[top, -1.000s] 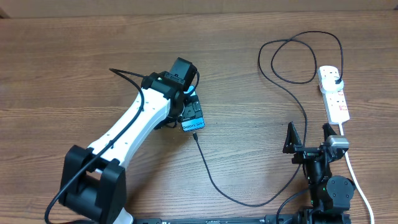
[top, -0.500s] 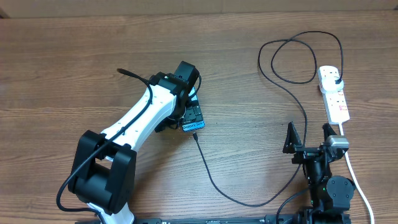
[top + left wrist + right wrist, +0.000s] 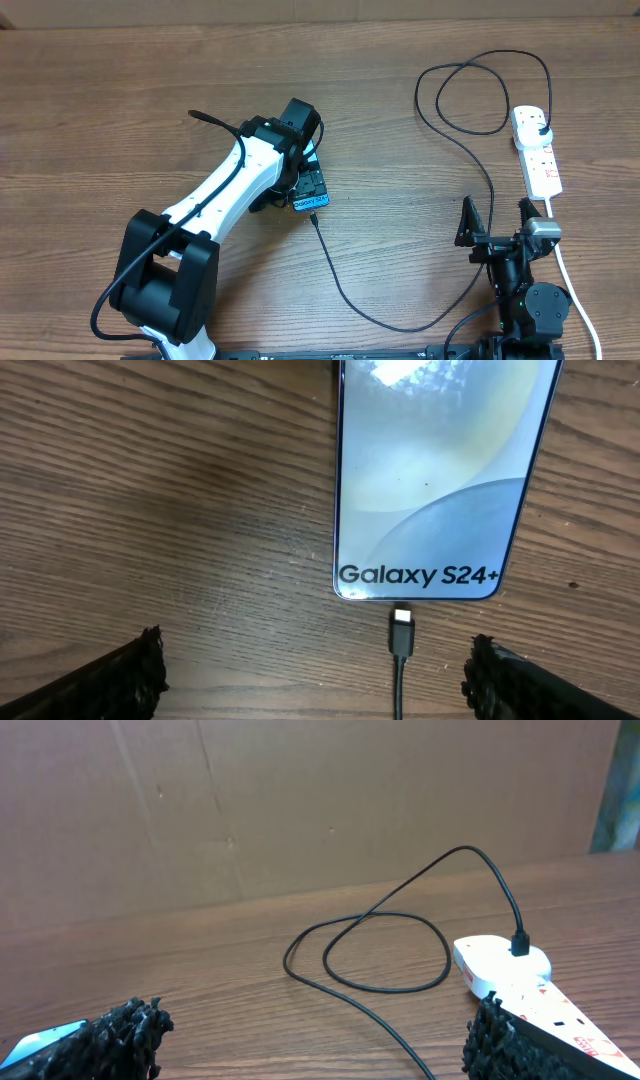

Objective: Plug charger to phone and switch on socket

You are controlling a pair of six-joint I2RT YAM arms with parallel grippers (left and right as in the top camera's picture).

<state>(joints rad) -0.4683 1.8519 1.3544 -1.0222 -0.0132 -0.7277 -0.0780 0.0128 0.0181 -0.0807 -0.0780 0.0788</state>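
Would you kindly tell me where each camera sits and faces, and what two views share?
Overhead: above the table, facing straight down; both arms show, left arm over the phone.
Left wrist: on that arm, facing down at the phone and cable tip; left gripper open at bottom corners.
Right wrist: low, facing across the table to the power strip; right gripper open at bottom corners.
Shared: overhead and left wrist both show the phone.

A: How is the light judged?
B: Bright and even; a soft shadow is seen ahead of the left gripper [image 3: 315, 655], toward its left.
A: And glare?
B: Pale reflections are noted on the phone [image 3: 440, 480] screen ahead; detail is rendered sharply.
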